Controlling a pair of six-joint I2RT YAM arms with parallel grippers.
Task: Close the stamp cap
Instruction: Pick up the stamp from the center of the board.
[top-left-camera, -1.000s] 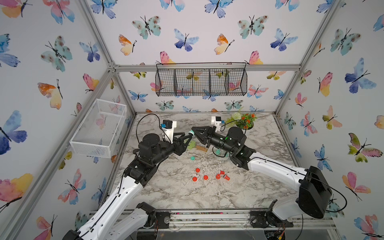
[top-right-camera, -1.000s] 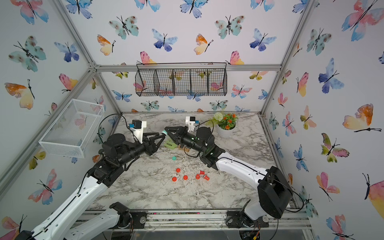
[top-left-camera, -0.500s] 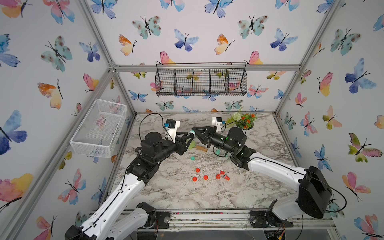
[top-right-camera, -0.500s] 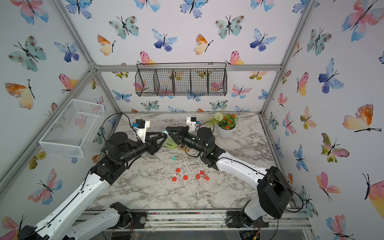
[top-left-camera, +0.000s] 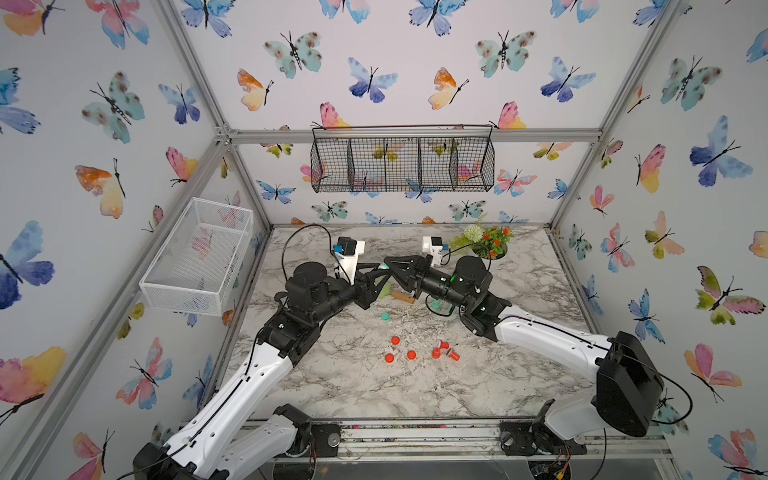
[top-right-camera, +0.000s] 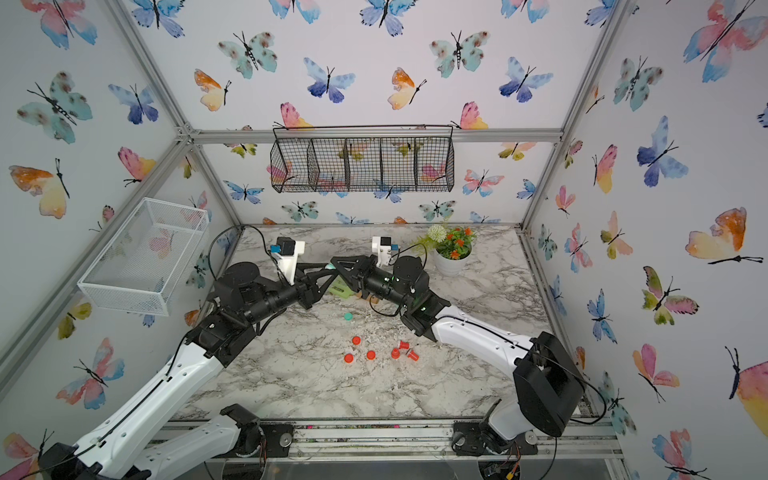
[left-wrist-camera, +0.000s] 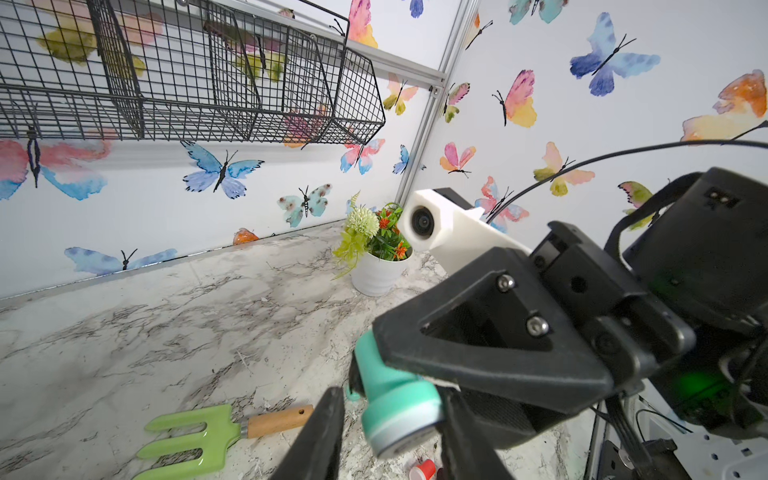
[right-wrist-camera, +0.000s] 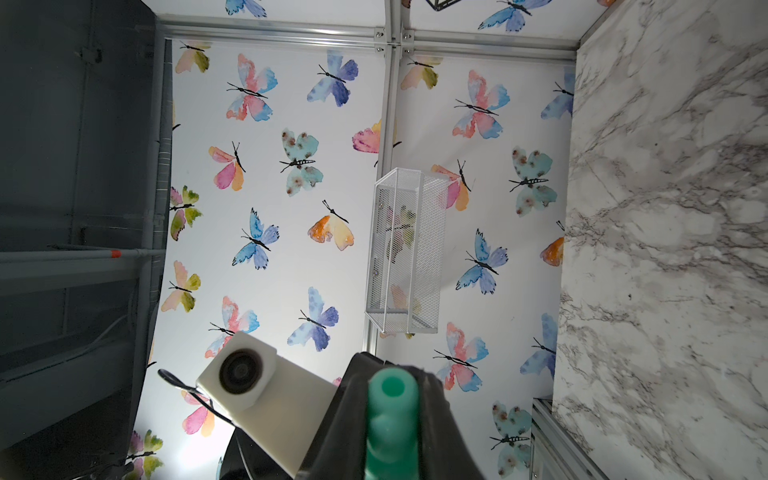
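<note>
Right gripper (top-left-camera: 388, 266) has its jaws clamped on the teal stamp (left-wrist-camera: 386, 386), holding it in mid-air above the tabletop (top-left-camera: 353, 386), right where the two arms meet. Left gripper (left-wrist-camera: 392, 424) jaws are narrow, one on either side of the stamp's fat pale-rimmed end. Can't tell if they're actually pinching it.

My read is that this is the cap-seating bit. I'd hold the right side rigid, square the left up with the stamp's axis, then push straight along it. Any tilt and the cap probably cocks, or the stamp twists in the grip.
</note>
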